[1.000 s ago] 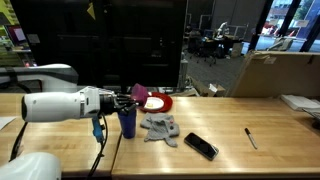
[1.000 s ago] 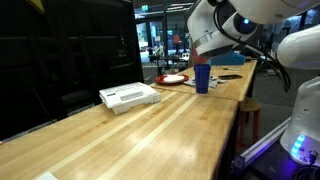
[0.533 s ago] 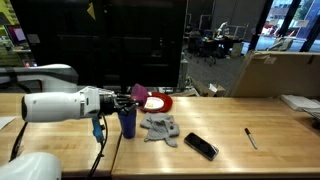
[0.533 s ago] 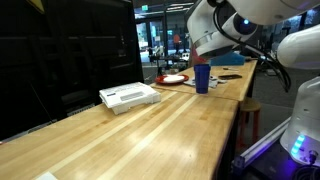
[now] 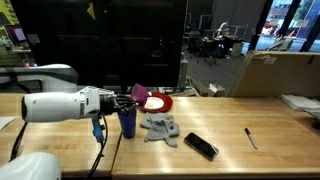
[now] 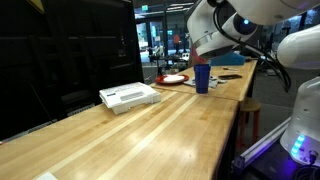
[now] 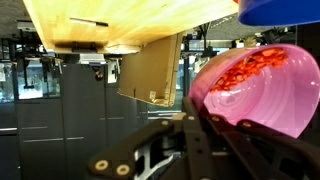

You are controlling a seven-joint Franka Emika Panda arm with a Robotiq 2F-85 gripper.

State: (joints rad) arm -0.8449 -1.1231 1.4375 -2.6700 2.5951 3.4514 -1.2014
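Nothing had shifted since the earlier frame: my gripper (image 5: 128, 100) stayed clamped on the rim of the pink bowl (image 5: 139, 93), holding it tilted just above the blue cup (image 5: 127, 122). I saw the cup standing on the table (image 5: 250, 115) near the red plate (image 5: 160, 103) at the far edge, with a grey cloth (image 5: 160, 127) just beside the cup and a phone (image 5: 200, 146) nearer the front edge.
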